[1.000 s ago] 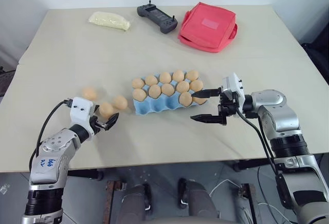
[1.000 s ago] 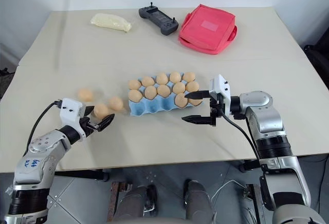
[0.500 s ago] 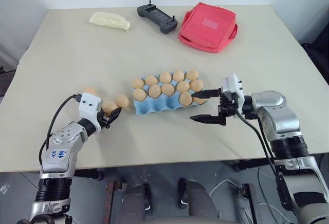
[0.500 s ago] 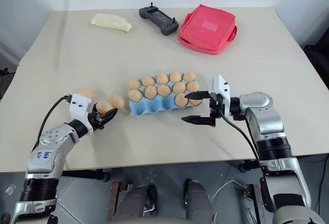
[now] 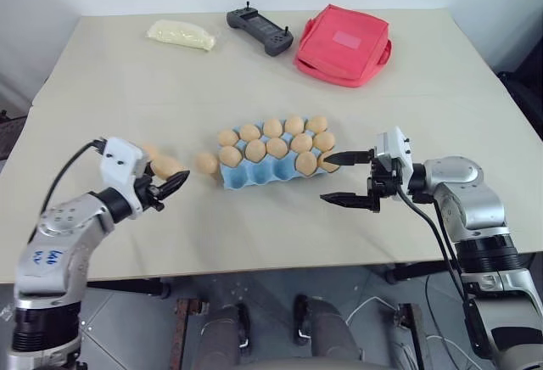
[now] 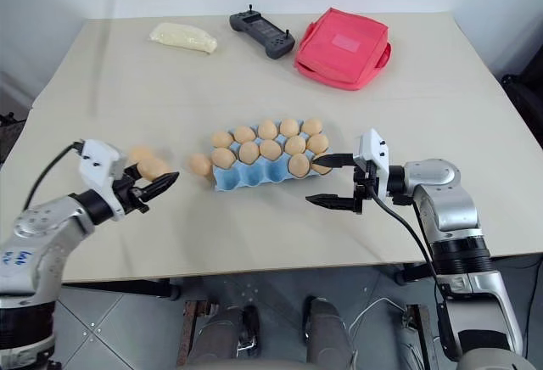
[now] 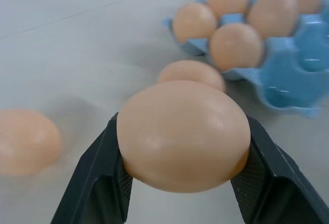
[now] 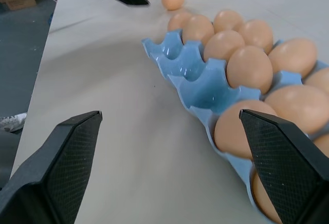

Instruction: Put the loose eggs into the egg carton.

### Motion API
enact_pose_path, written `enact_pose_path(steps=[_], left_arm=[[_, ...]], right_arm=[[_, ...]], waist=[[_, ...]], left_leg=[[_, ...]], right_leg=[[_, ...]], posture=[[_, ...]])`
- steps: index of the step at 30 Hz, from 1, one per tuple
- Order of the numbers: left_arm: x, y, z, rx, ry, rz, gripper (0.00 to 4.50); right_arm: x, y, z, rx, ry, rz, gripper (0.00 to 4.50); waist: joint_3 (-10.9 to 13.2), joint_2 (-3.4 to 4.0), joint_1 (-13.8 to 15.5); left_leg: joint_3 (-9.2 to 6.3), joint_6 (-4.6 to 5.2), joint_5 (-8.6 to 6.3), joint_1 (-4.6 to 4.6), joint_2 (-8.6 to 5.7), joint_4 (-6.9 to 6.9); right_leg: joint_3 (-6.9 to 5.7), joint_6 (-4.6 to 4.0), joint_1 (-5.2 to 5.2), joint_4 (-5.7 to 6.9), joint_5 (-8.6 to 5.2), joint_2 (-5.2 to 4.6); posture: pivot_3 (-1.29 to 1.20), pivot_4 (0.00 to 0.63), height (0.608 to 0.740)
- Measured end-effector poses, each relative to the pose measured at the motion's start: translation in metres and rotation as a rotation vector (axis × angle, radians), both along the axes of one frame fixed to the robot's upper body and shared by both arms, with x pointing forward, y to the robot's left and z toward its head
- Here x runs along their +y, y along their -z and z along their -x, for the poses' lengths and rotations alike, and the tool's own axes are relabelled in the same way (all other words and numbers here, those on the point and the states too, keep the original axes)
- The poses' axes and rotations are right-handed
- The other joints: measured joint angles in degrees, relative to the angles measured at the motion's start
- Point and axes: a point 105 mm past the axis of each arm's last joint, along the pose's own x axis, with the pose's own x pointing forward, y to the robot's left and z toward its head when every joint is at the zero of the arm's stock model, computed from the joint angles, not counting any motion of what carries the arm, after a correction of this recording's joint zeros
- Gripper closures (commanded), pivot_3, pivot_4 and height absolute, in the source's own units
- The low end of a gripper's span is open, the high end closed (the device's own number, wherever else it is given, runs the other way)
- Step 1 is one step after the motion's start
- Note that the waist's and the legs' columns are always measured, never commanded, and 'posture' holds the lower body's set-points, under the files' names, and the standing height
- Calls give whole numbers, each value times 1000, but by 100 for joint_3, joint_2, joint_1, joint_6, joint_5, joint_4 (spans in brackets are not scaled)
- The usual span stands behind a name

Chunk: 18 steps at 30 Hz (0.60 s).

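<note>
Beige tabletop is what everything's laid out on, with the light blue egg carton parked near the middle and mostly filled already, only the cups along its near row being left bare. Off at roughly 1 o'clock from the carton a red pouch can be seen, a black controller at 12, and a pale yellow packet out around 11. At the carton's 3 o'clock end the right gripper is held with its jaws spread wide and nothing between them, one finger close by the end egg, though contact can't be made out. Over at 9 o'clock the left gripper is clamped shut on one egg, carried clear of the table. One loose egg is left just beside the carton's 9 o'clock end, another is partly hidden behind the left gripper. So the step in hand looks like the carry: egg grabbed, not yet placed. Next, it'd need to be swung toward 3 o'clock, lined up over a bare near-row cup, lowered gently and only then let go, since shells won't forgive a drop.
</note>
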Motion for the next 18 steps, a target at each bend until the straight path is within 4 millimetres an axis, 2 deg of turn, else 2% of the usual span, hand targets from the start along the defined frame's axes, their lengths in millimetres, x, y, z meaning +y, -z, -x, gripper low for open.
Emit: enact_pose_path(steps=[4,6,8,11,14,18], left_arm=[[-12,-32,-10,-78,86,24,2342],[-29,-55,-18,-133,165,31,2342],[-49,-68,-23,-158,253,43,2342],[-72,-66,-33,-132,354,80,2342],[-103,-55,-40,-91,485,110,2342],[-134,-40,-44,-44,612,117,2342]], right_arm=[[-2,1,2,-3,16,-12,0],[-6,-1,3,-14,33,-23,0],[-8,-2,5,-25,46,-28,0],[-12,-1,6,-32,76,-33,0],[-15,0,9,-40,108,-41,0],[-18,2,14,-45,146,-44,0]], waist=[[1,-2,41],[1,-2,96],[1,-2,134],[1,-2,145],[1,-2,148],[2,-4,140]], left_leg=[[-5,1,6,-2,-1,6],[-4,1,6,-2,-4,11],[6,-1,6,-2,-6,14],[12,-9,14,-5,-3,34],[16,12,16,-13,0,56],[26,20,15,-10,1,61]], right_leg=[[-5,-2,2,3,1,1],[-9,-2,4,3,1,1],[-9,2,4,2,3,1],[-10,4,4,5,4,9],[-11,6,4,8,4,16],[-2,9,3,12,6,14]], posture=[[0,150,740],[0,150,740],[0,150,740],[0,150,740],[0,150,740],[0,150,740]])
